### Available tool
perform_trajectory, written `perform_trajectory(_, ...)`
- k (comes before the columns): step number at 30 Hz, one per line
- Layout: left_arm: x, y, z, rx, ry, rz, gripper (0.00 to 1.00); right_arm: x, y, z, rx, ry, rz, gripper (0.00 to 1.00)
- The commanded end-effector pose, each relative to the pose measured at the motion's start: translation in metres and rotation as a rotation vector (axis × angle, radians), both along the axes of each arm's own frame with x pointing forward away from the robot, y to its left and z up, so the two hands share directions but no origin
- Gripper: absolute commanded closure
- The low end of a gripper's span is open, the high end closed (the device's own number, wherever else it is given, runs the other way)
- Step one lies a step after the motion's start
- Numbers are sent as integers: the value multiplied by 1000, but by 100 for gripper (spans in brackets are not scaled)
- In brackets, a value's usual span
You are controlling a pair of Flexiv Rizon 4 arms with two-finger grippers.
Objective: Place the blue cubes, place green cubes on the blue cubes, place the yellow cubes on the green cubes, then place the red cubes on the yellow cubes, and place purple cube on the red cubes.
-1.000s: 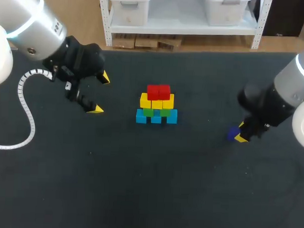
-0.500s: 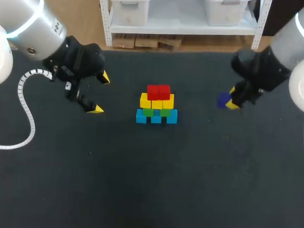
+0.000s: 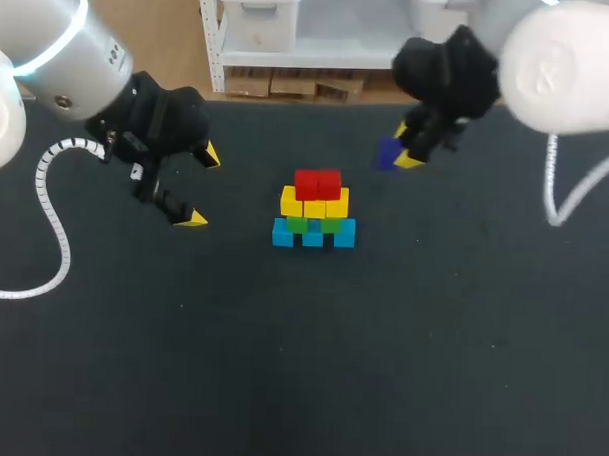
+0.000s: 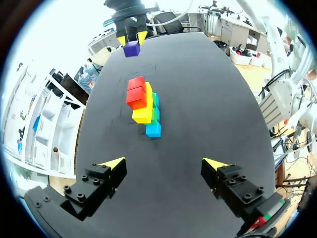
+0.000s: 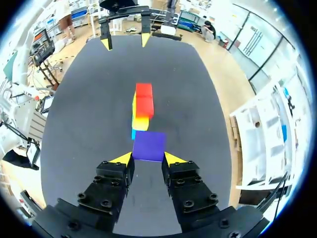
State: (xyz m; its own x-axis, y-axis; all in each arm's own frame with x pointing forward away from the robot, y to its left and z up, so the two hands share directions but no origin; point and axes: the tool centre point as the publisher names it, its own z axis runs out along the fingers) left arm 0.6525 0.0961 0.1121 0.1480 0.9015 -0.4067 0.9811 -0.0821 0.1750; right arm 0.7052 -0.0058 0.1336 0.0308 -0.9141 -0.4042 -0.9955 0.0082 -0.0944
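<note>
A cube stack (image 3: pixel 314 208) stands mid-table: blue cubes (image 3: pixel 313 233) at the bottom, green cubes (image 3: pixel 312 225) on them, yellow cubes (image 3: pixel 314 202) above, two red cubes (image 3: pixel 317 183) on top. My right gripper (image 3: pixel 403 149) hangs above the table, right of and behind the stack, shut on the purple cube (image 3: pixel 389 152). In the right wrist view the purple cube (image 5: pixel 148 146) sits between the yellow tips, with the stack (image 5: pixel 142 108) ahead. My left gripper (image 3: pixel 201 187) is open left of the stack; its wrist view shows the stack (image 4: pixel 142 105) and the held purple cube (image 4: pixel 131 48) beyond.
The black table (image 3: pixel 300 368) carries nothing else. A white coiled cable (image 3: pixel 47 204) hangs from my left arm over the table's left side. The table's back edge runs just behind my right gripper.
My right arm has lifted the purple cube from the table's right side and carried it up and left, towards the back of the stack. The left arm has kept still.
</note>
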Motion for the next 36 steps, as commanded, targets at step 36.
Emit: perform_trajectory(36,0,1,-1,-4,-1,-4,0,-4,85,-12,-25,128,102,100)
